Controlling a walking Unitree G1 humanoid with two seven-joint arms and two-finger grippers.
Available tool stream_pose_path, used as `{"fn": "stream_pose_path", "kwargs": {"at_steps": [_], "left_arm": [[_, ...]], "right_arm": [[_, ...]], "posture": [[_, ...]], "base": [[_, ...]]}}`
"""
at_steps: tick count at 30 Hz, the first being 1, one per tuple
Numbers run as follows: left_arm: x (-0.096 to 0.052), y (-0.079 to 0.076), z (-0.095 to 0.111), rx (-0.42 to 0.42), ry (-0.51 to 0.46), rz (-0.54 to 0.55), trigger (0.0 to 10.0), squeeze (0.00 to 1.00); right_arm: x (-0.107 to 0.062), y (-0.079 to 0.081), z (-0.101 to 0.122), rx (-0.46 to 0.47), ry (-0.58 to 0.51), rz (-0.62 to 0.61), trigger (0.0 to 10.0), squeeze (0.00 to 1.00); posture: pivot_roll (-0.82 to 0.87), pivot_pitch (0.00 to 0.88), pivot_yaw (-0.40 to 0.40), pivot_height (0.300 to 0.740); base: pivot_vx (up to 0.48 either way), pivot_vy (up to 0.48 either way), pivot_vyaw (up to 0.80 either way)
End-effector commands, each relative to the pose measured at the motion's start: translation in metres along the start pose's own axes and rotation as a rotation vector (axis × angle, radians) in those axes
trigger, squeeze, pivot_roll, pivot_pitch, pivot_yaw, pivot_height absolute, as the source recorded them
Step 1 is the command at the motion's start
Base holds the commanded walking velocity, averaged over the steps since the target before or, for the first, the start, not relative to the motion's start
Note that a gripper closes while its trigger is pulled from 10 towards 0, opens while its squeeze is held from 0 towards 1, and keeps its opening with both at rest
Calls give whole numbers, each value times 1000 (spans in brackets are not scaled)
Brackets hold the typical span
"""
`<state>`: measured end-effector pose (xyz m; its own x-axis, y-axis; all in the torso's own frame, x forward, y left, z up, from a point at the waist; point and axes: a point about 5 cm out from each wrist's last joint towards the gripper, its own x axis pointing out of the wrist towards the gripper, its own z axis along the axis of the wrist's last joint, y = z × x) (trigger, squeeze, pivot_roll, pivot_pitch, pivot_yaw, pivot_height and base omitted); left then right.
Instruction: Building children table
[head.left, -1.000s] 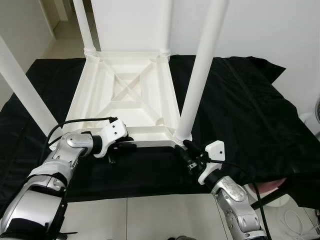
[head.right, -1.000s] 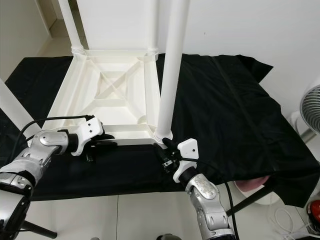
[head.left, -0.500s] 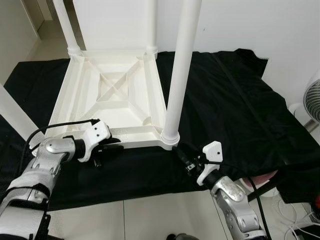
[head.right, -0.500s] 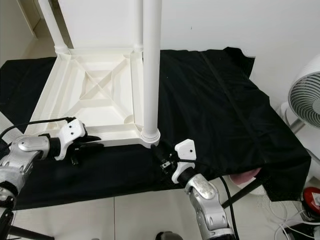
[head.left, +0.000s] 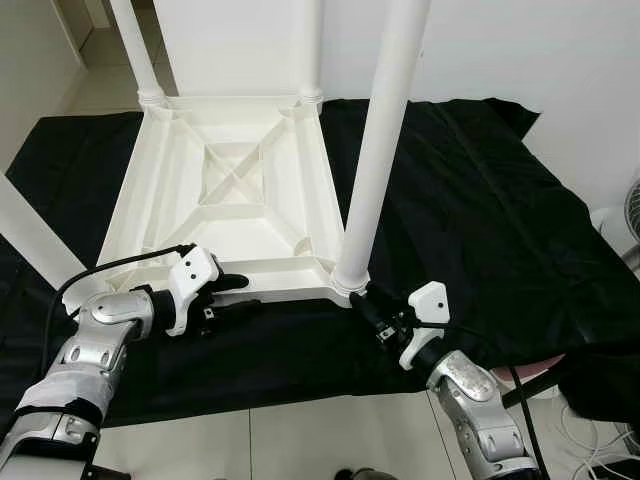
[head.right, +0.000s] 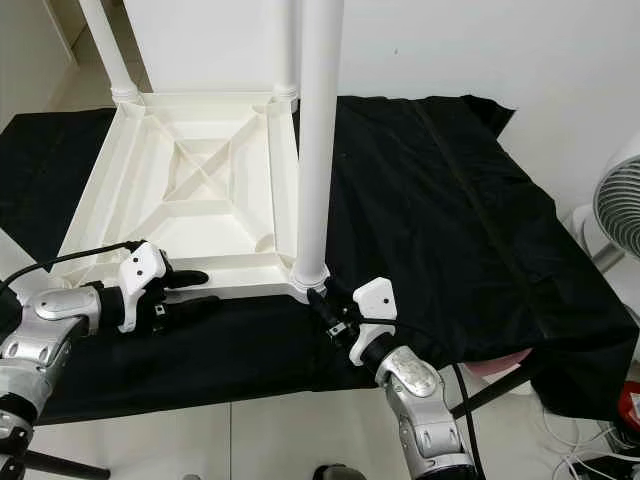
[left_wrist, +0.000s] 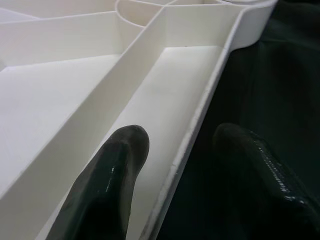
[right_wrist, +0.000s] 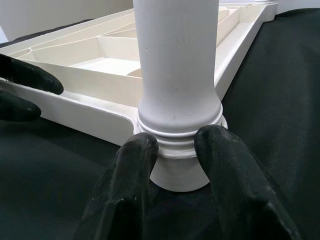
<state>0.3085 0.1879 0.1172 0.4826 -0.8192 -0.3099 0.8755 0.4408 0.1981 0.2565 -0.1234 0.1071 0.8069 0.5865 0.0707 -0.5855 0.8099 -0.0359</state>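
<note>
An upturned white plastic table (head.left: 225, 200) lies on black cloth (head.left: 480, 220). The left gripper (head.left: 232, 295) stands open, fingers straddling the near rim. The right gripper (right_wrist: 176, 145), fingers parted, touches the collar of the near leg (head.left: 375, 160). The table looks light, stiff and smooth; the ribbed rim probably offers the surest grip

Your head views look down on the upturned table (head.left: 235, 190); both wrist views sit close at its near edge.
</note>
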Motion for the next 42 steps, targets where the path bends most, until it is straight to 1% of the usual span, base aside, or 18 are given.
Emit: {"fn": "stream_pose_path", "kwargs": {"at_steps": [1,2,6,10,11,13,16,18,22,25,27,31,32,33,35,37,39,42], "left_arm": [[4,-10,-12,-52,29,-37,10000,0],[8,-13,-3,-47,1,-42,10000,0],[12,-17,5,-38,-21,-54,10000,0],[20,-25,17,-23,-57,-81,10000,0],[20,-25,17,-23,-57,-81,10000,0],[26,-30,26,-9,-89,-111,10000,0],[28,-32,29,-5,-99,-123,10000,0],[35,-35,35,11,-107,-147,10000,0],[42,-37,37,31,-90,-139,10000,0],[47,-34,34,42,-64,-103,10000,0],[51,-30,31,51,-45,-58,10000,0],[53,-27,30,53,-30,-26,10000,0],[54,-27,36,56,-56,-33,10000,0],[54,-27,36,56,-56,-33,10000,0],[51,-28,51,46,-131,-58,10000,0],[50,-28,52,43,-137,-59,10000,0],[50,-27,55,57,-150,-52,10000,0],[48,-27,60,72,-173,-52,10000,0]], "right_arm": [[1,6,-4,5,14,30,10000,0],[1,7,-4,5,14,31,10000,0],[1,8,-4,10,9,31,10000,0],[1,10,-4,16,2,30,10000,0],[1,10,-4,16,2,30,10000,0],[1,9,-4,18,0,25,10000,0],[1,9,-4,18,0,23,10000,0],[0,10,-5,23,-2,19,10000,0],[-2,10,-3,25,-8,14,10000,0],[-5,11,-2,30,-14,10,10000,0],[-8,12,0,42,-25,3,10000,0],[-10,13,2,49,-34,1,10000,0],[-14,13,3,53,-38,-10,10000,0],[-14,13,3,53,-38,-10,10000,0],[-25,10,4,58,-42,-61,10000,0],[-26,9,4,59,-40,-68,10000,0],[-31,7,0,53,-23,-84,10000,0],[-33,7,-1,56,-15,-87,10000,0]], "posture": [[-23,61,-11,740],[-22,58,-13,740],[-22,55,-11,740],[-23,58,-9,740],[-23,58,-9,740],[-23,60,-8,740],[-23,61,-9,740],[-25,61,-12,740],[-30,61,-12,740],[-37,60,-13,740],[-44,59,-13,740],[-52,60,-14,740],[-60,60,-12,740],[-60,60,-12,740],[-65,63,-10,740],[-65,63,-10,740],[-67,66,-10,740],[-69,70,-9,740]], "base": [[0,0,0],[0,0,0],[0,0,0],[0,0,0],[0,0,0],[0,0,0],[0,0,0],[0,0,0],[0,0,0],[0,0,0],[0,0,0],[0,0,0],[0,0,0],[0,0,0],[0,0,0],[0,0,0],[0,0,0],[0,0,0]]}}
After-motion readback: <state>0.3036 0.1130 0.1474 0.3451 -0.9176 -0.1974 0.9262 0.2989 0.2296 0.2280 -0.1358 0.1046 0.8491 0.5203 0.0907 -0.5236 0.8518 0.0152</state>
